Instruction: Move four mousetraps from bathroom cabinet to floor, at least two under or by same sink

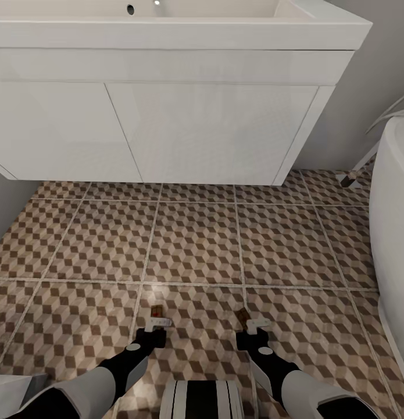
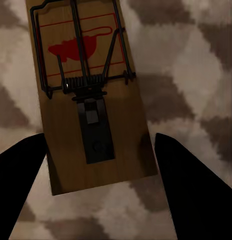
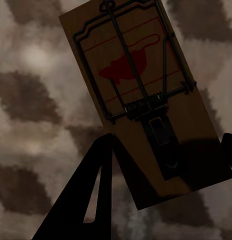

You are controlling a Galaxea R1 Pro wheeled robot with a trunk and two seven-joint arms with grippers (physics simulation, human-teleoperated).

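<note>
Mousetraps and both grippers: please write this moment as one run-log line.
left gripper: shut on left mousetrap | right gripper: shut on right mousetrap | both above bathroom floor | white sink unit ahead

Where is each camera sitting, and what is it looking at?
Head view: sits on the robot's head, looking forward and down at the bathroom floor and a white sink unit; both arms show, left hand and right hand each holding a mousetrap.
Left wrist view: sits by the left hand, looking along its fingers at the left mousetrap over the tiles.
Right wrist view: sits by the right hand, looking at the right mousetrap.
Shared: each wrist's mousetrap also appears in the head view.
</note>
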